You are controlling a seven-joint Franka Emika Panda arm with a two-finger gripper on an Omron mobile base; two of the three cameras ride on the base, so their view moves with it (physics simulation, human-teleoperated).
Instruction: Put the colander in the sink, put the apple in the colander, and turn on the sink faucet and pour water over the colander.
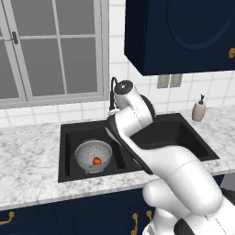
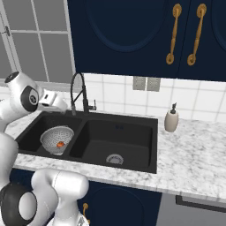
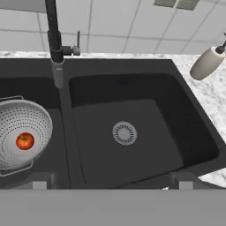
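Observation:
The light-grey colander (image 1: 92, 153) (image 2: 56, 137) (image 3: 17, 126) sits in the left basin of the black sink (image 1: 63, 151) (image 2: 132, 165) (image 3: 185, 110). The red-orange apple (image 1: 97, 161) (image 2: 60, 144) (image 3: 25, 141) lies inside it. The black gooseneck sink faucet (image 1: 113, 94) (image 2: 77, 90) (image 3: 54, 39) rises behind the divider, its small lever (image 3: 77, 42) on its right side. Water is out of view. My gripper (image 3: 110, 183) (image 2: 62, 106) is open and holds nothing. It hovers above the sink just left of the faucet, facing the right basin.
A silver drain (image 3: 124, 133) (image 2: 114, 159) lies in the right basin. A beige soap dispenser (image 1: 198, 110) (image 2: 171, 119) (image 3: 206, 62) stands on the marble counter (image 1: 27, 156) (image 2: 194, 154) to the right. Dark blue cabinets (image 1: 183, 32) hang overhead; my own arm (image 1: 160, 156) crosses over the sink.

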